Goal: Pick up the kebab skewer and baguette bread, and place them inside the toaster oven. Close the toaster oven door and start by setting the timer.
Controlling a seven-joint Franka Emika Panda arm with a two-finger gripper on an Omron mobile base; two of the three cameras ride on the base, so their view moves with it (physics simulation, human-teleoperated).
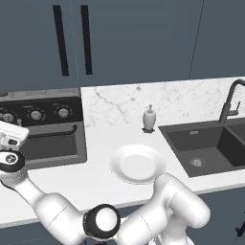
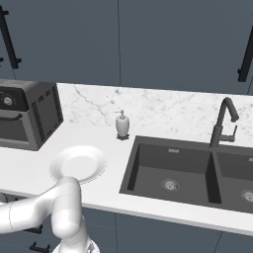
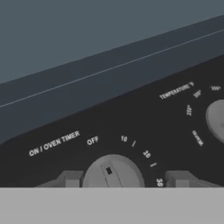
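Observation:
The toaster oven [image 1: 48, 129] [image 2: 29, 118] stands at the counter's left end. Its door [image 1: 50, 146] is shut, with the bar handle across the top. My hand [image 1: 12, 135] reaches its knob panel from the front. In the hand view my gripper [image 3: 124, 177] is open and straddles the round grey timer knob [image 3: 111, 173] under the "ON / OVEN TIMER" label. The left fingertip [image 3: 70, 178] lies close to the knob. A gap separates the right fingertip [image 3: 179, 178] from it. The knob's dark mark points up, between OFF and 10. The kebab skewer and baguette bread are hidden.
A temperature knob [image 3: 217, 118] sits to the right of the timer knob. On the counter are a white plate [image 1: 138, 163] [image 2: 78, 164] and a soap dispenser [image 1: 149, 118] [image 2: 122, 123]. Further right is the dark sink [image 1: 206, 143] [image 2: 188, 170] with a black faucet [image 2: 222, 123]. Cabinets hang above.

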